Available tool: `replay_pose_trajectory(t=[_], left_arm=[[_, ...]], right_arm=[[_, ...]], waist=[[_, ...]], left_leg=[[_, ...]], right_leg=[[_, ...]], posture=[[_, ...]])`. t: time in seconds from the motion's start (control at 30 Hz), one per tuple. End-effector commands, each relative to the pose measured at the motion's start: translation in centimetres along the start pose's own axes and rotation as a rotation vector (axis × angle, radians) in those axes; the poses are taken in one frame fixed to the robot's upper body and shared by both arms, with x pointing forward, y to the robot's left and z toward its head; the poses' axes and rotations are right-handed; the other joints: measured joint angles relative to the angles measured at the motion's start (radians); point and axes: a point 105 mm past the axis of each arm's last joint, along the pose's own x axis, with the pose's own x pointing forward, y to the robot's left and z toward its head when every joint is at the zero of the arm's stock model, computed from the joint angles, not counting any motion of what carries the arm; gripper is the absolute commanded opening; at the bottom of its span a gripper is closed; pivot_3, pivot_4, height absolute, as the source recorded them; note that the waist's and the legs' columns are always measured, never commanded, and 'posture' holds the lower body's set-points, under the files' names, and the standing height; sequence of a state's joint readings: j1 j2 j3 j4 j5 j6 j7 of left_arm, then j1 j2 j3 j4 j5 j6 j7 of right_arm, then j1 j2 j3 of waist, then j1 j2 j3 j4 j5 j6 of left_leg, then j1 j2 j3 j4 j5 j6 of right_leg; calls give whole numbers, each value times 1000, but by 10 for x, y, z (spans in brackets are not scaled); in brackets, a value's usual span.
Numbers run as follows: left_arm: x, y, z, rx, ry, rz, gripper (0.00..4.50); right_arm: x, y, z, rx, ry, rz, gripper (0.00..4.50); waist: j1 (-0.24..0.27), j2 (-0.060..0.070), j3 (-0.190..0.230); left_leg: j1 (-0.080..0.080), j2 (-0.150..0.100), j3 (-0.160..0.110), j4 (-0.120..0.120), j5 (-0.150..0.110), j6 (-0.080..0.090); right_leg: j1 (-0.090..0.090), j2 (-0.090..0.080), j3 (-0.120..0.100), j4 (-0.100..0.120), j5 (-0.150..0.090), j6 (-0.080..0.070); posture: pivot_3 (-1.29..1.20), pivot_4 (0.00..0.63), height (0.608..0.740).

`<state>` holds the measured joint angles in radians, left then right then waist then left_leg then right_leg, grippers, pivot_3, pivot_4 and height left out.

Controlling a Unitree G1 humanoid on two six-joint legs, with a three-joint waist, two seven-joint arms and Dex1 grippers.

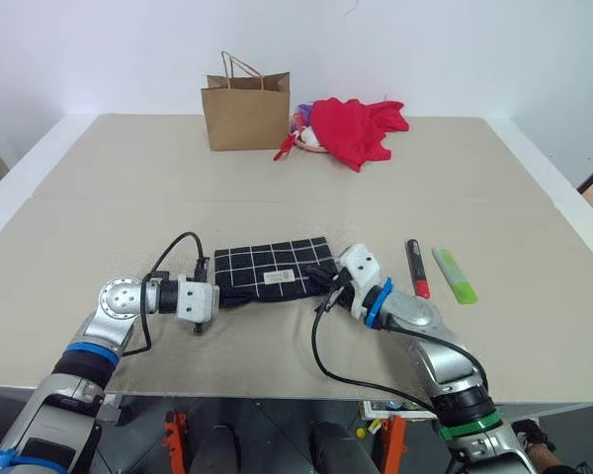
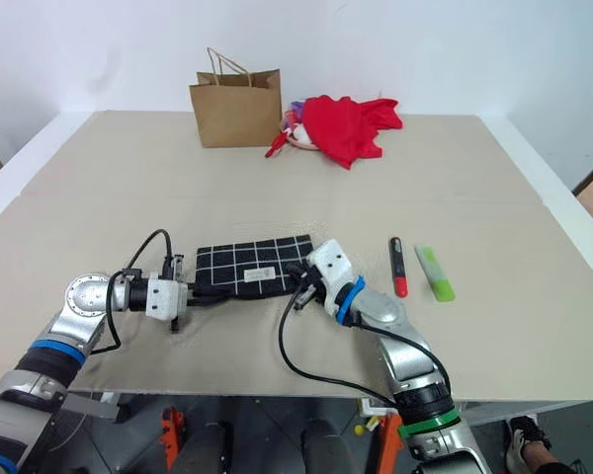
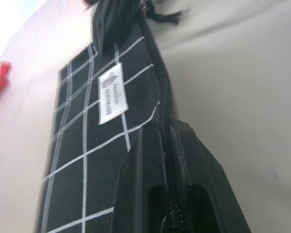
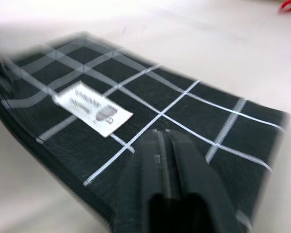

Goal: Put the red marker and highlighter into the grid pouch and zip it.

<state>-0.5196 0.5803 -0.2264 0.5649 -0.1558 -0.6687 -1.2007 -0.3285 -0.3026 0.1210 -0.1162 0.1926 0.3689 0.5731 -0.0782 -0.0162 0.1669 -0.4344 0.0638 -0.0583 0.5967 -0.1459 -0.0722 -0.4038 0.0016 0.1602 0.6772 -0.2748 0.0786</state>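
Observation:
The grid pouch (image 1: 272,267) lies flat near the table's front edge, white label up. My left gripper (image 1: 222,291) is at its left end, shut on the zipper edge (image 3: 160,97). My right gripper (image 1: 326,281) is at the pouch's right end, over the fabric (image 4: 194,102). Its fingers (image 4: 184,160) are slightly apart, just starting to open. The red marker (image 1: 416,269) lies on the table to the right of the pouch, red cap toward me. The lime-green highlighter (image 1: 455,275) lies just right of the marker. Both pens are outside the pouch.
A brown paper bag (image 1: 245,114) stands at the back of the table. A red cloth (image 1: 356,128) is bunched beside it to the right. The table's front edge (image 1: 277,390) runs just below my arms.

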Motion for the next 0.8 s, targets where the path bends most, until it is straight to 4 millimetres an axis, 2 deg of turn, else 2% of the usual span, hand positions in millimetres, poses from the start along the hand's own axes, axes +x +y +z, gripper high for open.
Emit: replay_pose_trajectory(t=[0.03,0.17,0.2,0.43,0.67,0.8], left_arm=[[-1,15,26,-149,-107,-26,0],[-2,16,39,-200,-137,-77,0],[-2,16,42,-205,-143,-83,0],[-1,17,52,-221,-158,-110,0],[-1,16,52,-214,-152,-118,0],[-3,16,53,-206,-148,-118,0]], right_arm=[[-32,-9,50,-114,-201,-14,2279],[-60,-2,55,-219,-221,41,4194],[-66,1,55,-245,-224,62,4459],[-90,16,40,-364,-165,149,4459],[-96,23,29,-476,-146,195,4459],[-101,22,21,-442,-137,178,4459]], waist=[[1,-1,1],[2,-1,1],[0,-1,1],[-2,-2,1],[-1,-3,2],[1,-3,2]], left_leg=[[-4,0,-1,0,0,0],[-5,0,-1,-2,-2,0],[-5,0,-1,-3,-2,0],[-3,0,-2,-4,-4,4],[-2,0,-2,-1,-3,3],[-3,0,-2,-1,-2,2]], right_leg=[[-3,0,0,0,0,2],[-3,0,-1,0,-3,6],[-3,0,-2,0,-4,5],[-2,0,-3,3,-7,3],[-2,0,-3,3,-7,-1],[-1,0,-3,3,-7,-1]], posture=[[0,150,740],[0,150,740],[0,150,740],[0,150,740],[0,150,740],[0,150,740]])
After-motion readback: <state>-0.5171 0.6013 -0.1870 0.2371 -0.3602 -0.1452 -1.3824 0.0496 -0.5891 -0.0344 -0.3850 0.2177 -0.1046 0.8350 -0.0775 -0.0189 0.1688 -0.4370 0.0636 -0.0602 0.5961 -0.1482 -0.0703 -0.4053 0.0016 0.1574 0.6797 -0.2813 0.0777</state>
